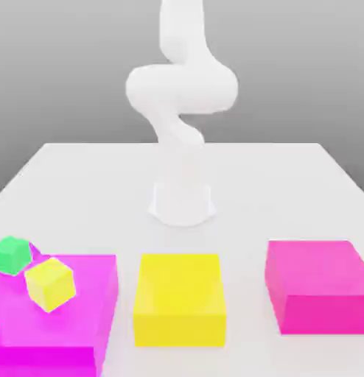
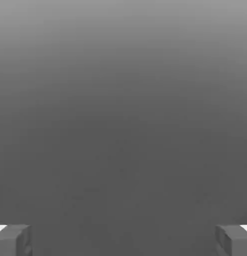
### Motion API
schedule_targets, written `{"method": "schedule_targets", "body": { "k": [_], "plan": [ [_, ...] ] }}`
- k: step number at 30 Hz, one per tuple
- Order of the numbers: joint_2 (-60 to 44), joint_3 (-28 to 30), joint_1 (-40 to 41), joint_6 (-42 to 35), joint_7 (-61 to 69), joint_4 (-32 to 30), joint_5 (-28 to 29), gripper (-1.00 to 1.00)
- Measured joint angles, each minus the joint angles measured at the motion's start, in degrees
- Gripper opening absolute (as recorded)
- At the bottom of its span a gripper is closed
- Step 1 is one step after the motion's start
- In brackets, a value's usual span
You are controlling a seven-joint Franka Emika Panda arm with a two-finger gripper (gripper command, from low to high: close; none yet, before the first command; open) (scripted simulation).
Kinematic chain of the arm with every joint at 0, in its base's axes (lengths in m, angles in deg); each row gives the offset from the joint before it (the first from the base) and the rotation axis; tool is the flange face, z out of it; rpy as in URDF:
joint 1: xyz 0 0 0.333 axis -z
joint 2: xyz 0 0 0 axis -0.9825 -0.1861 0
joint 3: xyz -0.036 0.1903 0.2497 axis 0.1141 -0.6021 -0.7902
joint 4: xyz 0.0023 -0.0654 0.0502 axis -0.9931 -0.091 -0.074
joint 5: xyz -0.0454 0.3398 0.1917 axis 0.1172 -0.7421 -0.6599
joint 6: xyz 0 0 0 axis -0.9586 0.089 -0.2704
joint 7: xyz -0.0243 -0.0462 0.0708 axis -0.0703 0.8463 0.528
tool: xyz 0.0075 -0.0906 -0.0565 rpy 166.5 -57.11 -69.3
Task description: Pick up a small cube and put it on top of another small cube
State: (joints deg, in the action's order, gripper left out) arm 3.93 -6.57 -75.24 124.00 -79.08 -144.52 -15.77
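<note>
While the arm [image 1: 181, 96] stands folded at the far side of the table [image 1: 82, 177], nothing is stacked yet. Gripper [image 2: 123, 240] fingers [image 2: 13, 240] spread fully, empty. Small yellow cube [image 1: 49, 283] and small green cube [image 1: 11, 255] sit tilted near left, on the magenta block [image 1: 82, 309]. Pick and place both remain.

Smooth white rounded arm [image 1: 181, 88], flared base; 2 grey blocky fingertips [image 2: 13, 240].

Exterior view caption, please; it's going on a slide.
Panda arm upright behind three blocks, magenta, yellow, pink; small green cube and yellow cube on the magenta block.
</note>
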Motion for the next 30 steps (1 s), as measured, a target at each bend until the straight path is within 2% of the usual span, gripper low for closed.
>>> {"method": "schedule_targets", "body": {
  "k": [13, 22, 28, 30],
  "plan": [
    [-21.78, 2.97, 19.89, 11.80, -33.10, -9.28, -0.54, 0.00],
    [-36.60, 8.23, 30.53, 19.85, -55.91, -15.61, -0.56, 0.00],
    [-46.68, 11.62, 37.49, 25.28, -68.90, -19.67, -3.17, 0.00],
    [-50.62, 10.95, 38.24, 28.11, -68.90, -19.61, -5.45, 0.00]
  ]
}}
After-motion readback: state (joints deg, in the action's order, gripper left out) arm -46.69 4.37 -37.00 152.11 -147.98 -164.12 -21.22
